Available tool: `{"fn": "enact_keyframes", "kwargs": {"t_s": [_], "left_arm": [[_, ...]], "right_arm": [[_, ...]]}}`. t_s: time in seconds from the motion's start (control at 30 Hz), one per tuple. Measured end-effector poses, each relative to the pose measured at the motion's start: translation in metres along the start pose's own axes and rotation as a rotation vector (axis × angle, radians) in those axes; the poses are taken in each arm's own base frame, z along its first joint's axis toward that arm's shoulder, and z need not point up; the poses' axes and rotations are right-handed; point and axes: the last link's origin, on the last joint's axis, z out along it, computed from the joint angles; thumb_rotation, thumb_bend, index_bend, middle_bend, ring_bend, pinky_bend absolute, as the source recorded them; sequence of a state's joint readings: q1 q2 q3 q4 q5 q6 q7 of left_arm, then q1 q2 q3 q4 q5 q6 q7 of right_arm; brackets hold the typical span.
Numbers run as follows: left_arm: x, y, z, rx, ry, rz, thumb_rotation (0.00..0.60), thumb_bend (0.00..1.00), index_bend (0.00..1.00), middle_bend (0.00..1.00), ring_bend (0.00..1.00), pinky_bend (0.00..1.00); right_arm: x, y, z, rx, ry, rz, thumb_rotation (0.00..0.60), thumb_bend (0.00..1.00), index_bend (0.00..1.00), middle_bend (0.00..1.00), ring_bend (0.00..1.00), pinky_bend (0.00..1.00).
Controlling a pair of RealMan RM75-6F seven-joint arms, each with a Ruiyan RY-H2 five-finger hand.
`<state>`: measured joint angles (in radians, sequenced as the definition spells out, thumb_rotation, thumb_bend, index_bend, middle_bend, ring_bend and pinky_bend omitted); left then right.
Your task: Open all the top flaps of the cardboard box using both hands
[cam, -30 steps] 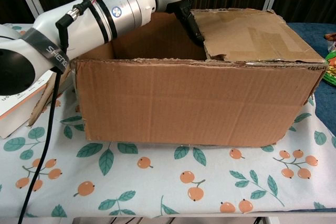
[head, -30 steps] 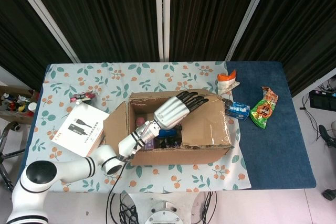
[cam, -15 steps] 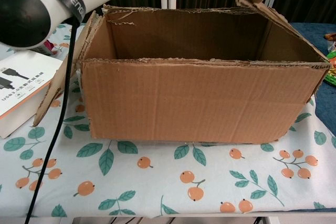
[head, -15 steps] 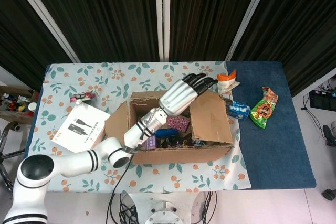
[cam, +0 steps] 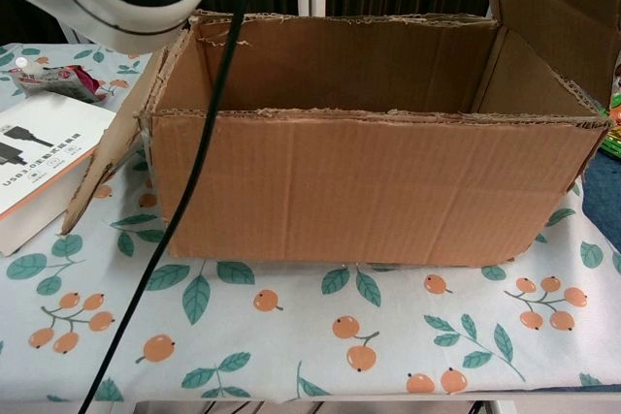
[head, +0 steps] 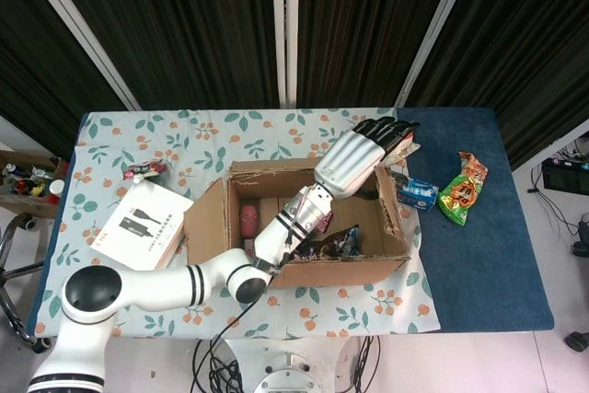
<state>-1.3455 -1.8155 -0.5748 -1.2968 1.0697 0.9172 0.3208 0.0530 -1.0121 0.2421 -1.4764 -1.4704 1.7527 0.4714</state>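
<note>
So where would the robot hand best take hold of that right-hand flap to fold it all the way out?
Probably at the flap's free top edge, coming from inside the box. The flap stands nearly upright, hinged along the box's right wall, so its upper edge gives the most leverage. The left robot hand is already up there, stretched across the opening, placed to push it outward toward the blue cloth.

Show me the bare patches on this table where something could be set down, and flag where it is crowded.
Free: the floral cloth behind the cardboard box, the front strip below the box, and the blue mat below the green snack bag. Crowded: the white USB adapter box and open flap to the box's left, and the packets beside the left hand at the raised right flap.
</note>
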Motion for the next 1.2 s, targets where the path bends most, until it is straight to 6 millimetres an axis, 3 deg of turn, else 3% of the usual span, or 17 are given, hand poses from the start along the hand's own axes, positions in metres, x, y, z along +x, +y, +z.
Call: {"fn": "enact_keyframes", "kwargs": {"t_s": [0.17, 0.47, 1.2], "left_arm": [[-0.009, 0.025, 0.011, 0.011, -0.001, -0.022, 0.6, 0.0, 0.01, 0.04, 0.08, 0.21], [-0.015, 0.048, 0.025, -0.018, 0.032, 0.0, 0.6, 0.0, 0.01, 0.0, 0.06, 0.2], [-0.025, 0.076, 0.036, -0.087, 0.045, 0.053, 0.6, 0.0, 0.01, 0.0, 0.04, 0.19]], "right_arm": [[0.004, 0.006, -0.003, -0.009, 0.009, 0.011, 0.6, 0.18, 0.0, 0.0, 0.0, 0.0], [0.007, 0.015, -0.005, -0.025, 0.014, 0.025, 0.6, 0.18, 0.0, 0.0, 0.0, 0.0], [0.005, 0.023, -0.006, -0.031, 0.003, 0.045, 0.6, 0.18, 0.0, 0.0, 0.0, 0.0]]}}
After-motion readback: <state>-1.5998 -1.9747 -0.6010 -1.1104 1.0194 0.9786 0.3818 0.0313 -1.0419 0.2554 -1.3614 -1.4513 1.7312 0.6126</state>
